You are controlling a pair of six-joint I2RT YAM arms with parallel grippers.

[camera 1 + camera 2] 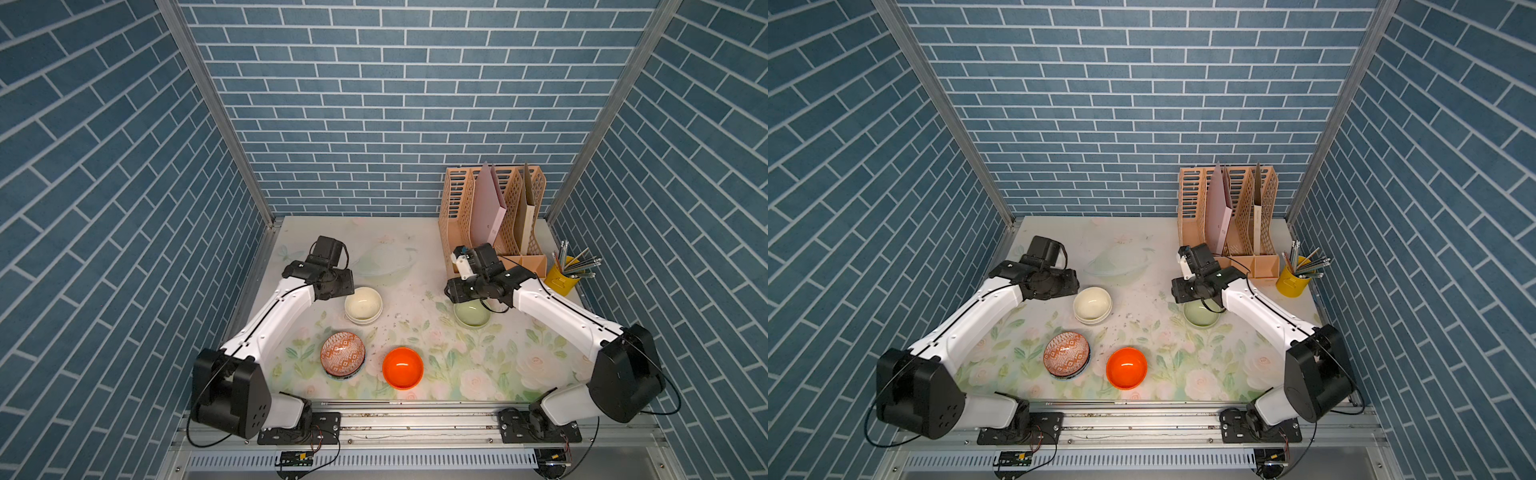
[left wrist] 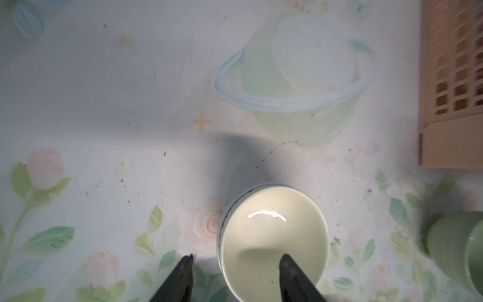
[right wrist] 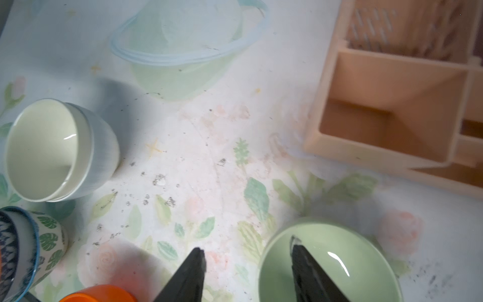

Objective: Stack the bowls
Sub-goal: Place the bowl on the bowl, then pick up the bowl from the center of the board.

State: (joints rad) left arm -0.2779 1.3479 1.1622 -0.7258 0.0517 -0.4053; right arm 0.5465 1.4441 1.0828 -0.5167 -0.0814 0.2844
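Observation:
A cream bowl sits nested in a white bowl at mid-left. My left gripper is open astride its rim, one finger over the inside and one over the mat. At mid-right, my right gripper stands open the same way across the rim of the pale green bowl. Near the front, a red-orange patterned bowl tops a stack with a green leaf bowl and a blue floral bowl. The bright orange bowl stands alone beside that stack.
A peach file rack with folders fills the back right corner, close behind the right wrist. A yellow pencil cup stands to its right. The floral mat covers the table, enclosed by blue brick walls.

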